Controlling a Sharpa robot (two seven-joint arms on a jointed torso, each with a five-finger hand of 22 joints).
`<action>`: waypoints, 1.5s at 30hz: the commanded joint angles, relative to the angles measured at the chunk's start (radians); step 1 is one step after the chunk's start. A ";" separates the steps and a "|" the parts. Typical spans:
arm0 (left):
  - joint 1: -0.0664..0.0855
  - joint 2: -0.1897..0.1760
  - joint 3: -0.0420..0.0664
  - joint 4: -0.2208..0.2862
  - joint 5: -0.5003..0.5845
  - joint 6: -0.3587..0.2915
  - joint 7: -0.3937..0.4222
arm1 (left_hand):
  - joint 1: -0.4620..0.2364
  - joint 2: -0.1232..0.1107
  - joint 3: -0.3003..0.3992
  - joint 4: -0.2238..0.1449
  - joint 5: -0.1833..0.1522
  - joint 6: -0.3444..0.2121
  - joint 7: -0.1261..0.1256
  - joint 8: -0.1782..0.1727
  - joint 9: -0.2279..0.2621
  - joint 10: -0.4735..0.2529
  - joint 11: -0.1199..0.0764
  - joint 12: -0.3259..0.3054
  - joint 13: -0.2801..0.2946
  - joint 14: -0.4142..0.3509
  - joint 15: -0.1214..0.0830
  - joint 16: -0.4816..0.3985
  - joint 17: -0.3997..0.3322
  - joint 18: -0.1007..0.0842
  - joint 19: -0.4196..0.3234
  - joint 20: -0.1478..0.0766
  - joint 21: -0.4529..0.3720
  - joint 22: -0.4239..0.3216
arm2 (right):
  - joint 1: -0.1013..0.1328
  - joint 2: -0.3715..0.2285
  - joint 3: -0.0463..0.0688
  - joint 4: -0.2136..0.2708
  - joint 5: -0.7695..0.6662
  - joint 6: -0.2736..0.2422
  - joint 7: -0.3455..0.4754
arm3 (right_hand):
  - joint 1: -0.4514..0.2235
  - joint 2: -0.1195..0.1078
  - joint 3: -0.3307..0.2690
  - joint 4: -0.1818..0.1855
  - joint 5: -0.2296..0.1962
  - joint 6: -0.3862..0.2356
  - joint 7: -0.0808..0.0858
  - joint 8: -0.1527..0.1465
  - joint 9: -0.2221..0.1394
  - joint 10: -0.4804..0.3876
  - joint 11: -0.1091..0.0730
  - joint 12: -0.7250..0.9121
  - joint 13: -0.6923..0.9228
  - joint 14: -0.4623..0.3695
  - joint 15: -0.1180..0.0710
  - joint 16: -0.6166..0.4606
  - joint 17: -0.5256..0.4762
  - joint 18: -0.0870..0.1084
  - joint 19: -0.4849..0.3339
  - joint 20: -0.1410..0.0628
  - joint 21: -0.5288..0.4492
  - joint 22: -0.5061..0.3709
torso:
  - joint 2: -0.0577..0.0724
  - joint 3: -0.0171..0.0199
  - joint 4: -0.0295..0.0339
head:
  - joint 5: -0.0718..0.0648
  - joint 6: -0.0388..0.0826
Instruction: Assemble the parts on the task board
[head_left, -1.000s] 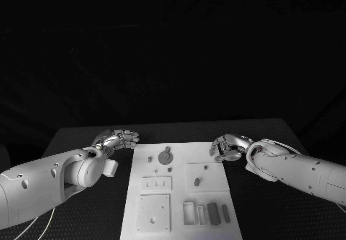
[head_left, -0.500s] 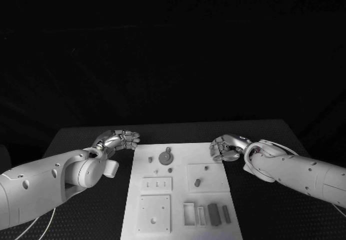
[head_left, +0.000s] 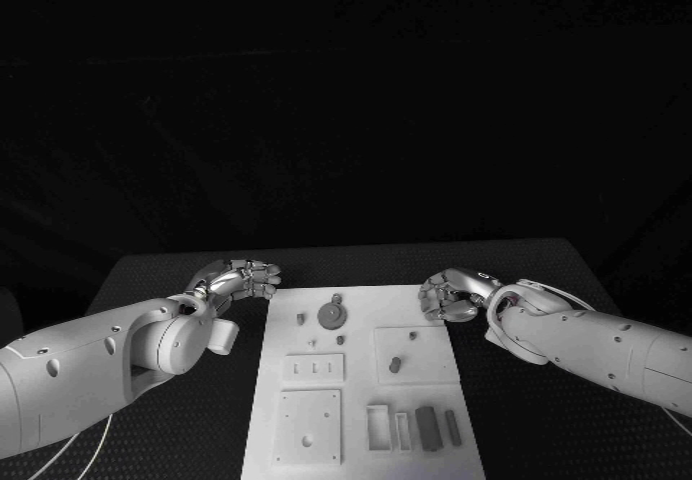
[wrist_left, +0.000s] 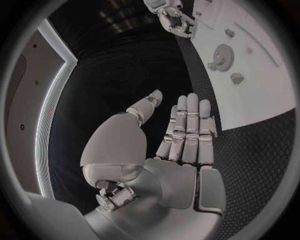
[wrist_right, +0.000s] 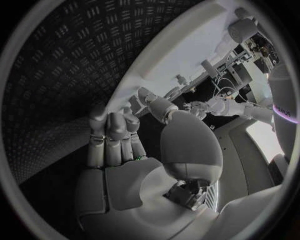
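The white task board (head_left: 361, 375) lies in the middle of the black table. On its far part sit a round grey gear (head_left: 332, 316) and a small peg (head_left: 300, 319). Two oval pieces (head_left: 394, 365) lie on a raised square at mid right. Dark bars (head_left: 427, 427) lie by a small tray (head_left: 378, 427) at the near right. My left hand (head_left: 240, 278) hovers off the board's far left corner, holding nothing; its fingers (wrist_left: 187, 130) are stretched out. My right hand (head_left: 457, 296) is at the far right corner, also holding nothing, its fingertips (wrist_right: 109, 122) close to the board's edge (wrist_right: 144, 75).
Black ridged table mat (head_left: 534, 400) surrounds the board on all sides. Two flat white plates (head_left: 309, 425) with holes sit on the board's near left. In the left wrist view the gear (wrist_left: 223, 54) and my right hand (wrist_left: 176, 20) appear beyond my left hand's fingers.
My right hand and forearm have shifted very slightly towards the board's corner. The left arm and the parts have not moved.
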 joint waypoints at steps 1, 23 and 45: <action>0.000 0.002 0.001 0.001 -0.005 0.017 0.004 | -0.010 0.003 0.005 -0.001 -0.003 -0.002 0.005 -0.006 0.001 -0.004 0.004 -0.006 0.001 -0.004 0.004 0.006 -0.001 0.012 -0.004 0.000 0.007 0.019 | -0.004 0.002 -0.002 0.000 -0.013 0.016 -0.006 | -0.002 0.007 0.006 -0.001 -0.004 0.090 0.006 0.010 0.005 -0.015 -0.007 0.003 -0.002 0.001 -0.011 -0.002 0.001 0.055 0.009 -0.002 0.007 0.015 | 0.000 0.0001 -0.0001 | 0.000 0.000; 0.000 0.000 0.001 0.002 -0.006 0.019 0.002 | -0.011 0.003 0.005 -0.001 -0.003 -0.003 0.005 -0.006 0.002 -0.003 0.004 -0.006 0.001 -0.004 0.004 0.006 -0.002 0.012 -0.005 0.000 0.007 0.019 | -0.004 0.007 -0.002 0.001 -0.013 -0.009 -0.014 | -0.014 0.027 0.028 0.008 -0.005 0.117 -0.007 0.024 0.018 -0.005 -0.020 0.003 -0.009 0.005 -0.024 -0.002 0.005 0.055 0.015 -0.008 0.010 0.012 | 0.000 0.0001 0.0000 | 0.000 -0.005; 0.000 0.000 0.001 0.002 -0.008 0.018 0.000 | -0.011 0.003 0.005 -0.001 -0.003 -0.003 0.005 -0.007 0.002 -0.003 0.004 -0.007 0.002 -0.004 0.004 0.006 -0.002 0.012 -0.005 0.000 0.007 0.019 | -0.004 0.005 -0.002 0.010 0.005 -0.030 -0.015 | -0.015 0.079 0.073 -0.002 -0.005 0.180 -0.031 0.056 0.038 0.017 -0.042 0.010 -0.008 0.016 -0.044 0.003 0.012 0.055 0.025 -0.014 0.020 0.014 | 0.000 -0.0001 0.0005 | 0.000 -0.009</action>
